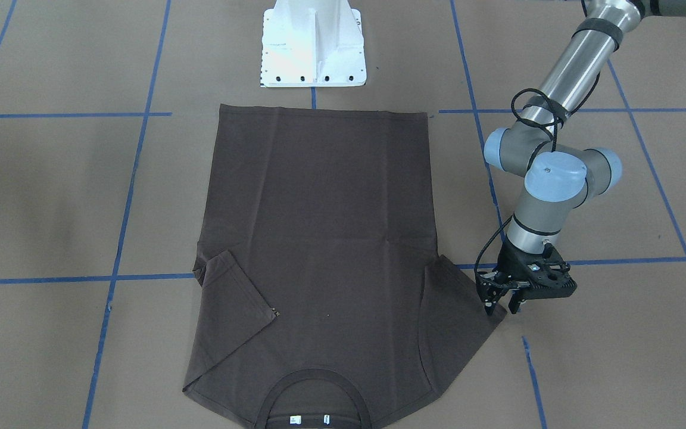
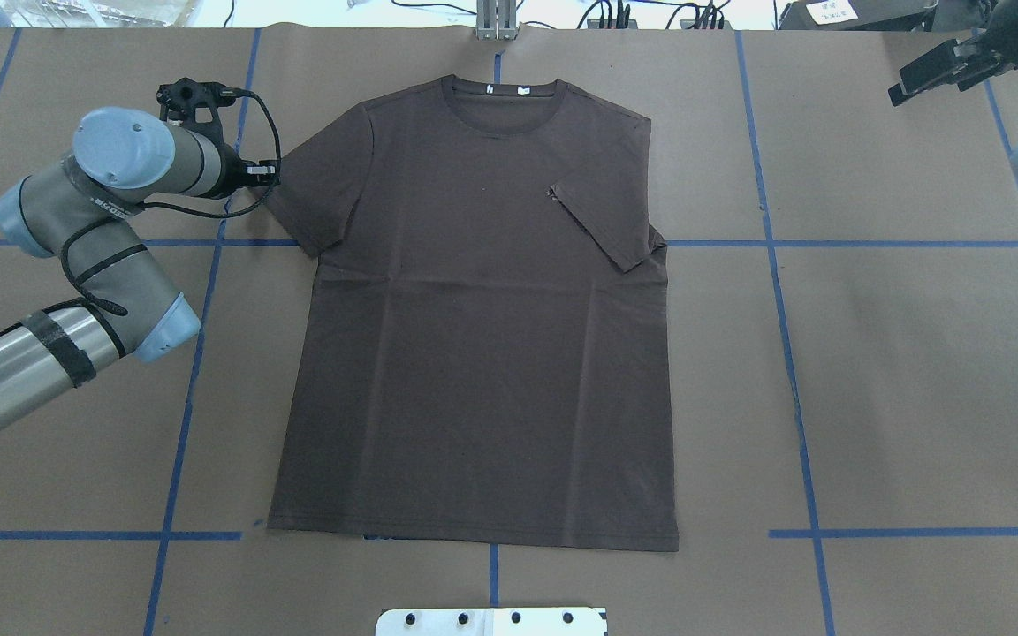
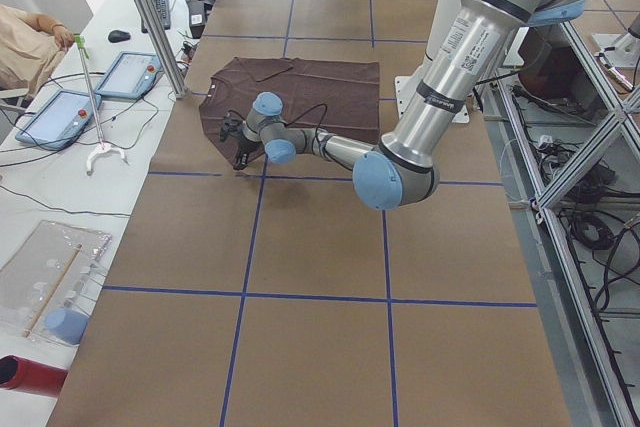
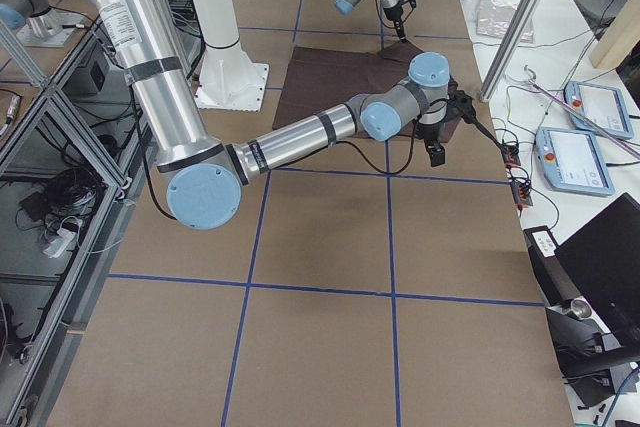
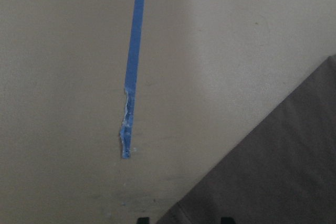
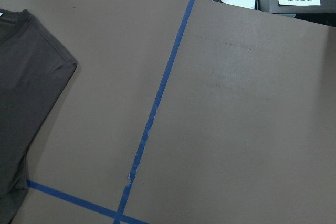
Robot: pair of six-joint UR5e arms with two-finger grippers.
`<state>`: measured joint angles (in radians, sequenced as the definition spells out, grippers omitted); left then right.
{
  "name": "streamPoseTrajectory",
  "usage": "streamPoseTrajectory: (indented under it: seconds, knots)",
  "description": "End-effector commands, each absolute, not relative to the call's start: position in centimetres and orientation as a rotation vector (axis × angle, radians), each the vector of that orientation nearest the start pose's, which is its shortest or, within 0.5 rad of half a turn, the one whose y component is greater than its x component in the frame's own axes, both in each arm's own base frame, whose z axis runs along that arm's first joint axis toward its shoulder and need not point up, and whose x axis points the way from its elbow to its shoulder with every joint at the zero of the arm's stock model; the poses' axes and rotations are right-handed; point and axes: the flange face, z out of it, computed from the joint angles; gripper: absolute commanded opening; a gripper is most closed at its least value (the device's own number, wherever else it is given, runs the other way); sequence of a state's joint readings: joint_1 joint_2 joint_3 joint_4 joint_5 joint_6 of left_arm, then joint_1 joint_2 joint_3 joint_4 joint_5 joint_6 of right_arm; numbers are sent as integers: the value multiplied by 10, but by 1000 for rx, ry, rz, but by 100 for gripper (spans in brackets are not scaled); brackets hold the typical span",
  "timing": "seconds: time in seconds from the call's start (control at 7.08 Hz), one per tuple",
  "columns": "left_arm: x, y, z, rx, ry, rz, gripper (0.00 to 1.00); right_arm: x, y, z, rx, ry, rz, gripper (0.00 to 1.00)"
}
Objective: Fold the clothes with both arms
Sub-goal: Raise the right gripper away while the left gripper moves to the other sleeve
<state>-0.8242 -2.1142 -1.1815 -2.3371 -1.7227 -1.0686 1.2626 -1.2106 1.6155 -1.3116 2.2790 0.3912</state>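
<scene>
The T-shirt (image 2: 474, 353) lies flat on the table (image 2: 915, 397), left hand (image 1: 501, 308) at the leftward sleeve's tip.

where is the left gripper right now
Overhead view, left side: the left gripper sits at the hem of the brown T-shirt's unfolded sleeve, fingers apart.

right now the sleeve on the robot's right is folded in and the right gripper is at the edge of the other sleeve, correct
Not quite. It is the left gripper at the edge of the flat sleeve, as the overhead view shows; the right gripper sits clear of the T-shirt. The folded sleeve is as you say.
</scene>
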Motion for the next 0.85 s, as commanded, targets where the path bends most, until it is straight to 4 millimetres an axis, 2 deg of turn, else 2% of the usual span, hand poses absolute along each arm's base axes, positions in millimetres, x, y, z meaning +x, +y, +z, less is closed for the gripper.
streamPoseTrajectory:
  seconds: [0.0,0.14,0.28,0.42,0.71]
  knots:
    - [421,-629,450,453,805,-224,53,-127,-627,405,364,-853,-156,100]
    - [423,-629,448,455,807,-223,48,-127,-627,405,364,-852,-156,100]
    - [423,-629,447,455,809,-222,29,-127,-627,405,362,-853,-156,100]
    - [423,-629,447,455,809,-221,0,-128,-627,404,362,-856,-157,100]
    - [427,-628,445,467,802,-222,0,-128,-628,406,362,-853,-156,100]
